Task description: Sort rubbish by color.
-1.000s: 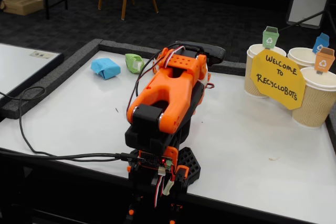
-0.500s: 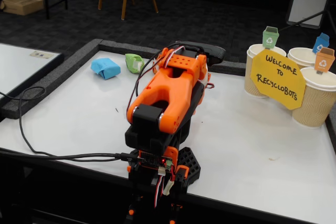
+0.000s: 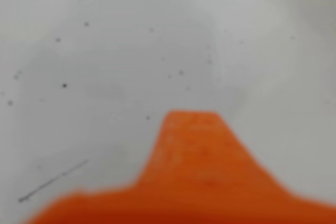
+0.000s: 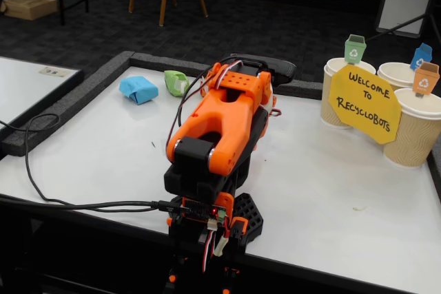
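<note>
Nearby, blue wad [image 4: 138, 89] beside green wad [image 4: 176, 82], cups [image 4: 415, 129] far right, end effector state unclear

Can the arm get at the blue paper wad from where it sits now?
Probably yes. The blue paper wad lies in the open on the white table, beside the green paper wad, with nothing between it and the folded orange arm. Whether the arm stretches that far cannot be told.
</note>
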